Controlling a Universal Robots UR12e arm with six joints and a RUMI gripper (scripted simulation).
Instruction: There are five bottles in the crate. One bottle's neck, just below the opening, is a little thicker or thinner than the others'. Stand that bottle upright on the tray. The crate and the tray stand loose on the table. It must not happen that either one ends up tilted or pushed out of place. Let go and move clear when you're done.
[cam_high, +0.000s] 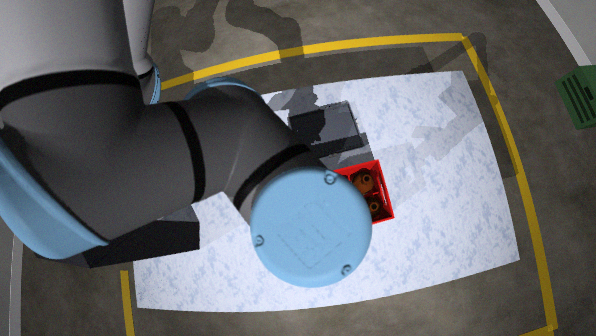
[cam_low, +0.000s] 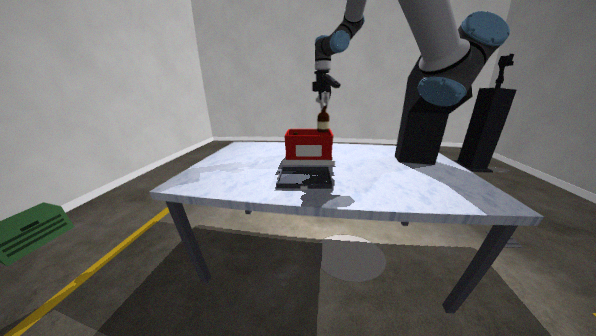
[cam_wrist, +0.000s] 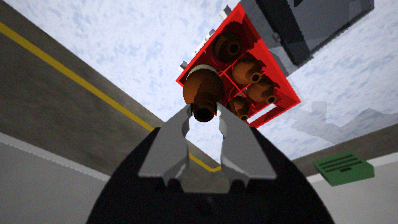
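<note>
My gripper (cam_low: 324, 105) (cam_wrist: 203, 103) is shut on the neck of a brown bottle (cam_low: 323, 120) (cam_wrist: 201, 89) with a cream label. The bottle hangs upright, raised at the red crate (cam_high: 386, 192) (cam_low: 291, 148) (cam_wrist: 265, 54); in the exterior view its label shows above the rim, and its base is not seen. Several other brown bottles stand in the crate, among them one bottle (cam_high: 363, 181) (cam_wrist: 246, 71) and another bottle (cam_high: 372, 206) (cam_wrist: 227, 47). The dark grey tray (cam_high: 342, 125) (cam_low: 320, 178) (cam_wrist: 322, 31) lies beside the crate and bears no bottle. Neck differences are too small to tell.
The arm's blue-capped joint (cam_high: 311, 227) hides part of the crate in the top view. The speckled table (cam_high: 440, 200) (cam_low: 240, 175) carries crate and tray close together. A green box (cam_high: 579, 97) (cam_low: 35, 232) (cam_wrist: 345, 168) lies off the table.
</note>
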